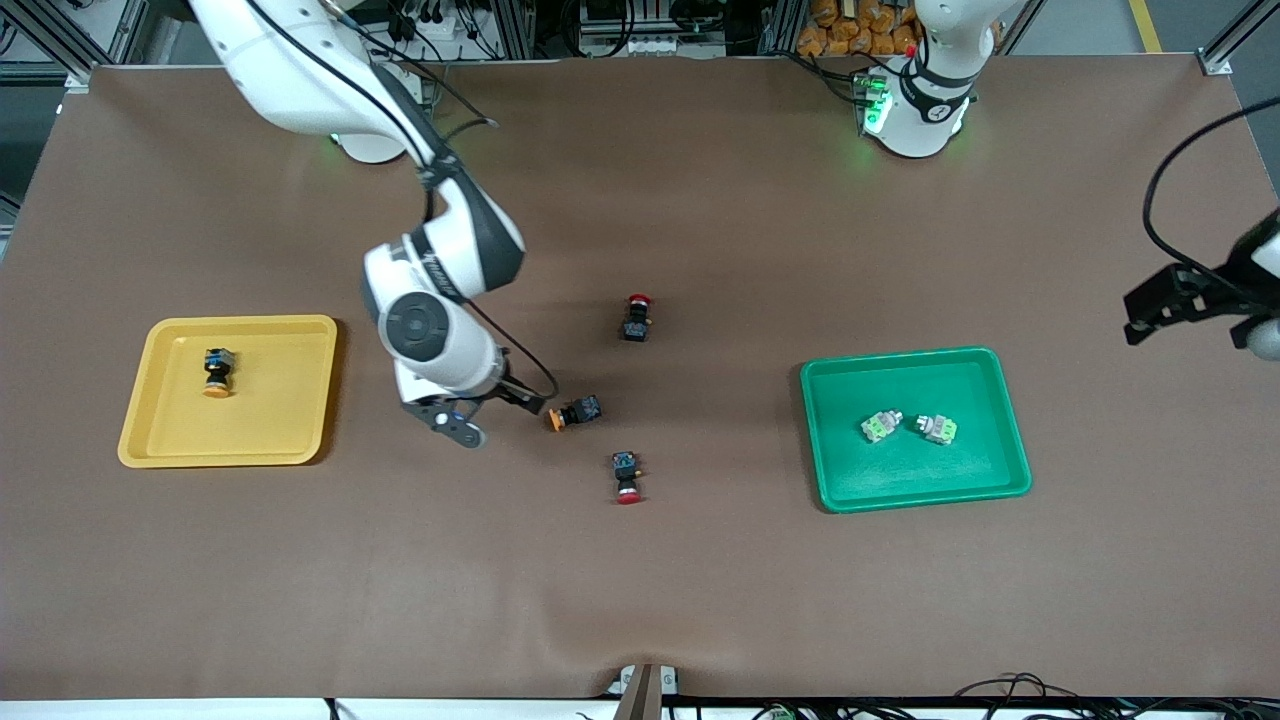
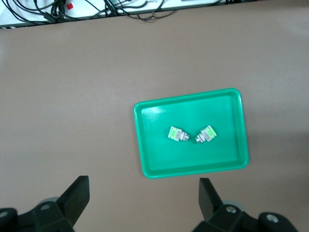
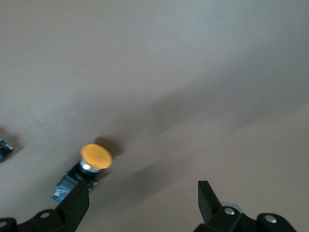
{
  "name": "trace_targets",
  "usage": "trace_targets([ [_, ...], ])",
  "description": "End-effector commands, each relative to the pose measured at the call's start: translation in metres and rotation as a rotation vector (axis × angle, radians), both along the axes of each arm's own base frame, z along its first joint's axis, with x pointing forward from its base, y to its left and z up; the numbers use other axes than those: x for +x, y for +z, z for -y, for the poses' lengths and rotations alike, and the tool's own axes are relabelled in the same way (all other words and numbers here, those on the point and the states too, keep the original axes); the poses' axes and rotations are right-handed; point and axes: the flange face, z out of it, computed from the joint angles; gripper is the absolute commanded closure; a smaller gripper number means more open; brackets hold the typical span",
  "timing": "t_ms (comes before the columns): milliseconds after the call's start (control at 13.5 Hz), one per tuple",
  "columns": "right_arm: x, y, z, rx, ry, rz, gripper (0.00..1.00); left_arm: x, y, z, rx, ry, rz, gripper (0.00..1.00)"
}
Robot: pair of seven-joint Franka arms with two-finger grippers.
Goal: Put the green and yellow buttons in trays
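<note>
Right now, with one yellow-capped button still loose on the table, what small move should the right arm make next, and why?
Probably shift the right claw sideways to centre over the loose yellow-capped button, then lower. Its fingers are open, and in the right wrist view the button sits by one finger, not between them. The left claw waits open.

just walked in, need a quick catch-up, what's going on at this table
Two robot arms are sorting buttons into trays. The green tray already holds both green buttons, and the yellow tray holds one yellow button. The right gripper is open and low beside the second yellow button, which lies on the table mid-way between the trays, not yet grasped. Two red buttons lie nearby. The left gripper waits, open, up near the green tray's end.
</note>
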Motion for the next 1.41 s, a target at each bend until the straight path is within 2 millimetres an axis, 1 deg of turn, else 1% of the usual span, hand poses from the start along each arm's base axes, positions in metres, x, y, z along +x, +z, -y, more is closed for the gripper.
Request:
trace_targets([
  [0,0.007,-0.016,-0.037,-0.009,-0.106,0.009,0.0,-0.039,-0.015,0.02,0.031,0.043,-0.016,0.0],
  [74,0.009,-0.02,-0.037,-0.004,-0.128,0.016,0.0,-0.06,-0.014,0.026,0.044,0.058,0.018,0.0],
  [148,0.01,-0.023,-0.038,0.001,-0.154,0.025,0.0,-0.073,-0.016,0.021,0.038,0.093,0.031,0.0],
  [223,0.009,-0.028,-0.04,-0.004,-0.179,0.022,0.0,-0.075,-0.016,0.006,0.008,0.121,0.019,0.0],
  [297,0.006,-0.036,-0.051,-0.001,-0.195,0.028,0.0,-0.076,-0.017,-0.002,-0.021,0.137,-0.004,0.0],
  [371,0.006,-0.04,-0.061,0.007,-0.238,0.043,0.0,-0.076,-0.016,0.002,-0.027,0.144,-0.005,0.0],
  [445,0.008,-0.046,-0.059,0.0,-0.273,0.046,0.0,-0.075,-0.016,0.006,-0.032,0.155,-0.018,0.0],
  [519,0.01,-0.051,-0.057,-0.003,-0.275,0.046,0.0,-0.075,-0.018,0.008,-0.043,0.203,-0.043,0.0],
  [593,0.011,-0.052,-0.058,0.006,-0.282,0.056,0.0,-0.076,-0.021,0.012,-0.074,0.253,-0.065,0.0],
  [668,0.01,-0.054,-0.059,0.007,-0.282,0.057,0.0,-0.074,-0.026,0.015,-0.083,0.263,-0.084,0.0],
  [742,0.008,-0.056,-0.061,0.004,-0.277,0.057,0.0,-0.075,-0.026,0.016,-0.082,0.267,-0.095,0.0],
  [816,0.009,-0.059,-0.06,0.002,-0.279,0.057,0.0,-0.074,-0.02,0.017,-0.083,0.282,-0.102,0.0],
  [890,0.011,-0.059,-0.06,0.016,-0.283,0.073,0.0,-0.076,-0.003,0.015,-0.09,0.294,-0.083,0.0],
  [964,0.011,-0.06,-0.062,0.029,-0.291,0.077,0.0,-0.076,-0.001,0.016,-0.091,0.293,-0.078,0.0],
  [1038,0.01,-0.066,-0.063,0.023,-0.285,0.077,0.05,-0.075,-0.003,0.02,-0.089,0.287,-0.08,0.0],
  [1113,0.009,-0.067,-0.065,0.023,-0.278,0.083,0.13,-0.076,-0.005,0.032,-0.082,0.271,-0.082,0.0],
  [1187,0.007,-0.071,-0.064,0.02,-0.278,0.08,0.32,-0.077,-0.006,0.035,-0.076,0.266,-0.084,0.0],
  [1261,0.007,-0.076,-0.064,0.016,-0.278,0.075,0.54,-0.078,-0.005,0.035,-0.072,0.265,-0.086,0.0],
  [1335,0.006,-0.076,-0.065,0.015,-0.276,0.076,0.66,-0.08,-0.002,0.034,-0.071,0.265,-0.083,0.0],
])
